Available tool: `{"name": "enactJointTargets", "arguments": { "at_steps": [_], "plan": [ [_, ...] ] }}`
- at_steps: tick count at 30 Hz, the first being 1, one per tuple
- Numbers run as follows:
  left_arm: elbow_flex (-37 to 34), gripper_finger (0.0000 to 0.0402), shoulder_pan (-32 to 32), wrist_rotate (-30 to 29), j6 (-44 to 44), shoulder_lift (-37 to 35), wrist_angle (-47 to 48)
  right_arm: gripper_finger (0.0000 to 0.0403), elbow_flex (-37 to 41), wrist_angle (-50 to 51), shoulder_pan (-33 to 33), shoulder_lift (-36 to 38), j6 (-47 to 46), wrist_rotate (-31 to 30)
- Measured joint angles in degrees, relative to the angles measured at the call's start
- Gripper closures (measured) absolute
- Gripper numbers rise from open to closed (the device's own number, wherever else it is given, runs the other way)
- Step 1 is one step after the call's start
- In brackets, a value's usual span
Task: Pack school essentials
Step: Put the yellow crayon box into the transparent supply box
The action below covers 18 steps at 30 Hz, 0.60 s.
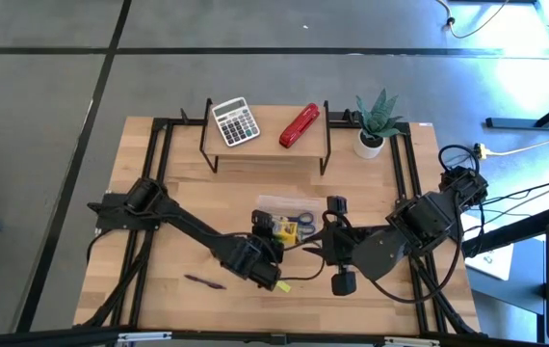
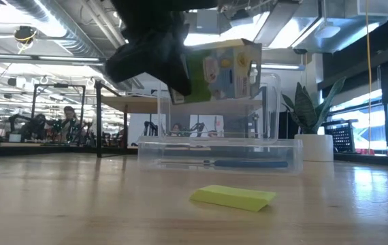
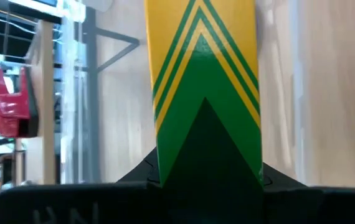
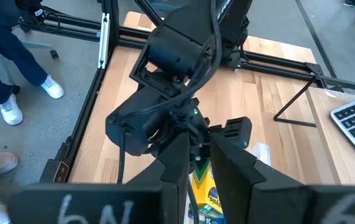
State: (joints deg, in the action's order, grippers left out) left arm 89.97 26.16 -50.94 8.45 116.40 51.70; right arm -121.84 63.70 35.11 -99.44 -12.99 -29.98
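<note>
One printed box (image 2: pixel 229 67), flat card carton, yellow with green chevrons on the narrow face and cartoon print on the broad one. Pinched at one end by left gripper (image 1: pixel 267 246), fingers closed tight on the card. Held clear above the clear tub (image 2: pixel 180 144), not touching its rim. Long axis running straight out from the fingers, free end toward the tub's far side; slightly tilted in the low view.

Tub: transparent plastic, rectangular, thin walls, open top. Blue-handled scissors (image 1: pixel 301 220) lying flat inside on the floor of it.

Outside the tub, on the near side: tiny yellow block (image 2: pixel 233 197), flat matte slab, resting on the wood close by. Thin dark purple pen (image 1: pixel 204 281) farther off to the near left of the tub, lying flat, pointing roughly left to right, open board all around it.

Right gripper (image 1: pixel 321 241) high above the tub's right side, aimed at it; fingers narrowly parted, nothing seen between them. Wide gap in height between the two grippers over the tub.

Table (image 1: pixel 178 193): pale wood planks, black frame rails along the edges. Beyond the tub, on a wire-legged shelf: grey calculator (image 1: pixel 235 121) and red stapler (image 1: pixel 300 126). Potted plant (image 1: pixel 373 123) at the far right of the tub, well apart.
</note>
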Motion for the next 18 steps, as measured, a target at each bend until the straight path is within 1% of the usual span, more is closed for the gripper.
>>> {"name": "enactJointTargets", "arguments": {
  "at_steps": [7, 13, 18],
  "plan": [
    [0.0, 0.0321, 0.1, -1.2, -0.1, 0.5, 0.5, 0.0334, 0.0, 0.0, 0.0, 0.0, 0.0, 0.0],
    [0.0, 0.0321, 0.3, -7.3, -0.1, 3.3, 0.6, 0.0334, 0.0, 0.0, 0.0, 0.0, 0.0, 0.0],
    [0.0, 0.0321, 0.1, -7.9, 0.0, 4.4, 0.5, 0.0334, 0.0, -0.1, 0.0, 0.0, 0.0, 0.1]
  ]
}}
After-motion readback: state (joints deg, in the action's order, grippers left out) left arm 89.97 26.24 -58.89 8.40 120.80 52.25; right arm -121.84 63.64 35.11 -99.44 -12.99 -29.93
